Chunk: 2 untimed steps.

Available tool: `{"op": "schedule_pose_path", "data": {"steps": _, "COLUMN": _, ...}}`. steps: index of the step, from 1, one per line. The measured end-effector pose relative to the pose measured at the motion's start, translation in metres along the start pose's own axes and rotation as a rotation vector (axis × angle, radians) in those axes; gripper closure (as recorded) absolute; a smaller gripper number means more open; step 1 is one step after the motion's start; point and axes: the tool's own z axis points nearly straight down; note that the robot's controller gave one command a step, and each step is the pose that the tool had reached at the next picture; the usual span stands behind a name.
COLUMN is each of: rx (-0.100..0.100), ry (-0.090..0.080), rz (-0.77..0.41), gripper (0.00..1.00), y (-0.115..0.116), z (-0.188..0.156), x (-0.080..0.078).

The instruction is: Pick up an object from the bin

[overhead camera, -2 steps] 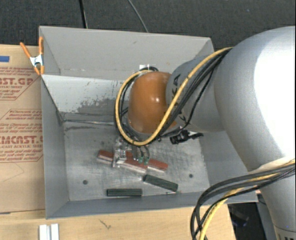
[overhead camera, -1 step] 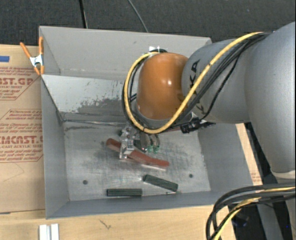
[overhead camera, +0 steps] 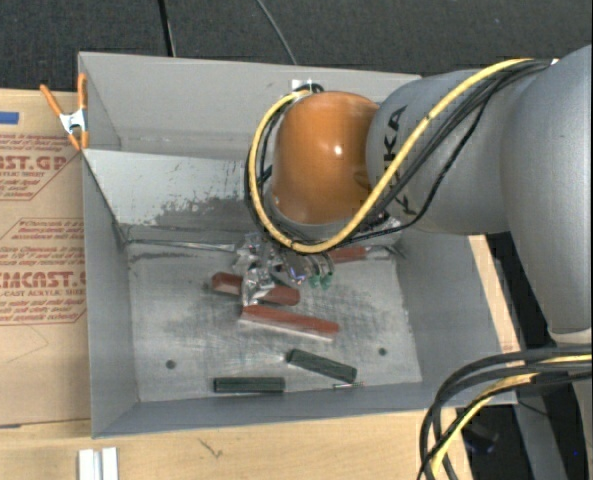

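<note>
My gripper (overhead camera: 259, 276) pokes out from under the orange dome, low over the middle of the bin floor. Its metal fingers sit right at a short reddish-brown bar (overhead camera: 228, 284) that runs under them towards the right. Whether that bar is between the fingers I cannot make out. A longer reddish-brown bar on a pale strip (overhead camera: 288, 321) lies just in front of the gripper, slanting down to the right. A small green piece (overhead camera: 325, 280) shows beside the gripper's right side.
Two dark flat sticks lie near the bin's front wall, one (overhead camera: 248, 385) at the front centre and one (overhead camera: 321, 365) to its right. Another reddish piece (overhead camera: 351, 254) peeks out under the arm. The arm and dome cover the bin's back right.
</note>
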Motion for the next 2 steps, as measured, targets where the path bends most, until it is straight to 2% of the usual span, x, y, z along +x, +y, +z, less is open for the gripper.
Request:
{"op": "schedule_pose_path", "data": {"steps": 1, "rx": -0.001, "ry": 0.011, "rz": -0.169, "gripper": 1.00, "y": -0.0058, "z": 0.0226, "x": -0.0029}}
{"op": "schedule_pose_path", "data": {"steps": 2, "rx": -0.001, "ry": 0.009, "rz": 0.058, "gripper": 1.00, "y": -0.0038, "z": 0.0149, "x": -0.0067}}
